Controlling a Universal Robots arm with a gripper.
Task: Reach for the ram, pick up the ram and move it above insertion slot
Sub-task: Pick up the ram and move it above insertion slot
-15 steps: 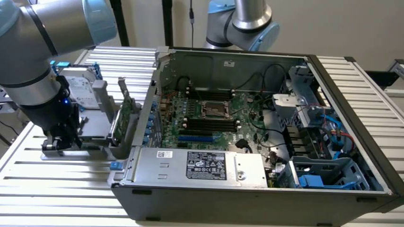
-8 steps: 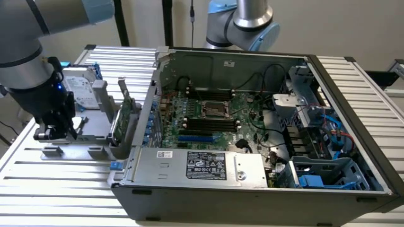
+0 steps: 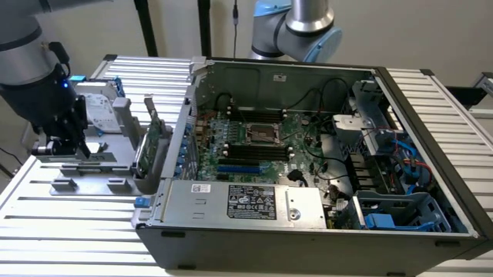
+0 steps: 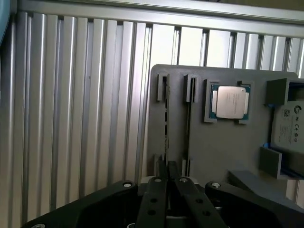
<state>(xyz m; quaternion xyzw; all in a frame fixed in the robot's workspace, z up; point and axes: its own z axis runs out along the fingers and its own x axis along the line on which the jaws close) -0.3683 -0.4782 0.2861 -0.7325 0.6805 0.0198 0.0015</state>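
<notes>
The ram (image 4: pixel 166 118) is a thin stick seen edge-on, held in my gripper above the grey holder block (image 4: pixel 223 147). My gripper (image 4: pixel 167 166) sits over the ram's near end, its two black fingers (image 4: pixel 156 194) drawn close together on either side of the stick. In the exterior view the gripper (image 3: pixel 68 151) is low over the holder block (image 3: pixel 85 173), on that view's left, outside the computer case. The black memory slots (image 3: pixel 258 151) lie on the motherboard inside the open case.
A processor chip (image 4: pixel 231 102) and a hard drive (image 4: pixel 289 123) rest in the holder. A broader green card (image 3: pixel 150 144) stands between holder and case wall (image 3: pixel 181 133). A second arm (image 3: pixel 304 29) rises behind the case. Ribbed aluminium table (image 4: pixel 71 118) surrounds everything.
</notes>
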